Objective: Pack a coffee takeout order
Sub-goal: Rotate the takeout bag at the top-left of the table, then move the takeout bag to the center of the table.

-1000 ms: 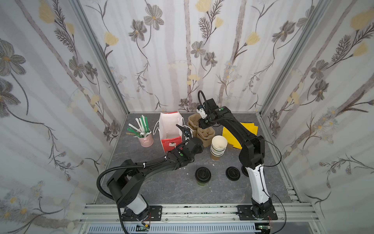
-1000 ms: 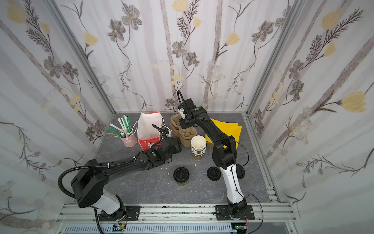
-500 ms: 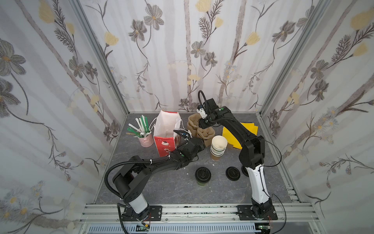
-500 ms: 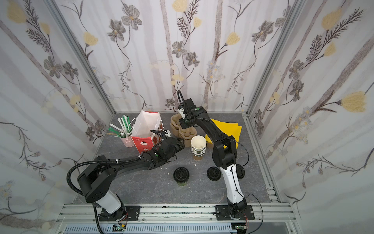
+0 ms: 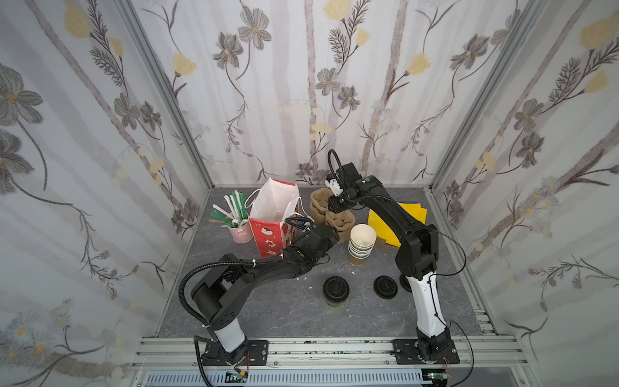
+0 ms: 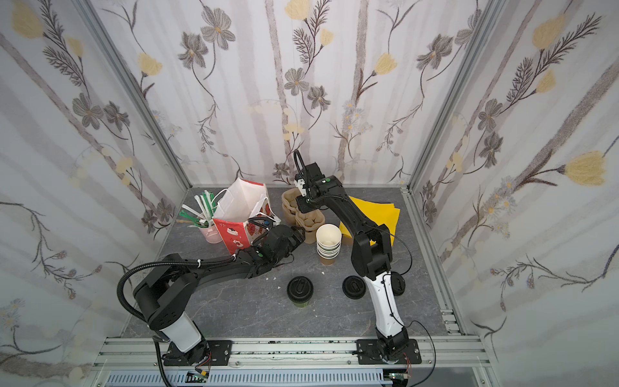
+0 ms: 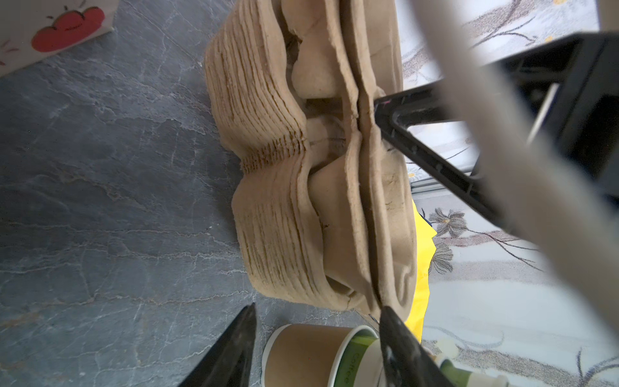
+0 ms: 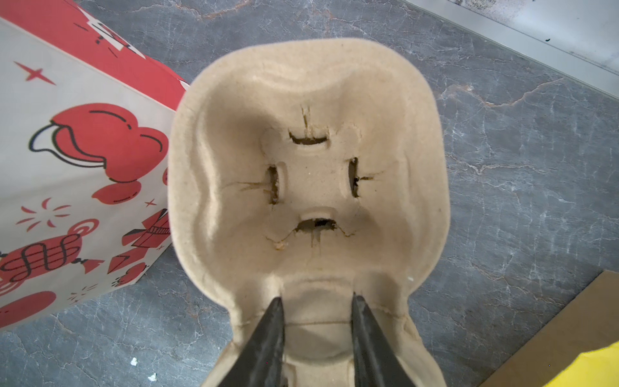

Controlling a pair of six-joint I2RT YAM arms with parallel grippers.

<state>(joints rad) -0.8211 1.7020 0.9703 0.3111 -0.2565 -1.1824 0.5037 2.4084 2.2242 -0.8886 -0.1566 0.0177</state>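
Note:
The lidded paper cup stands at the front middle, away from both grippers. Yellow napkins lie at the back right. Green straws stand in a pink cup. My right gripper is shut on the middle ridge of the top pulp cup carrier, holding it slightly off the carrier stack. At the near end of that stack my left gripper is open, its fingers either side of the lower carriers without pressing them. The red-and-white paper bag stands open just left of the left gripper.
A stack of lidless cups stands right beside the carrier stack, close to the left fingers. Two loose black lids lie at the front right by the right arm's base. The enclosure walls close in the back and both sides.
The paper bag has tilted and shifted a little to the left. My left gripper has crept toward the carrier stack and narrowed slightly. The right arm has stayed put.

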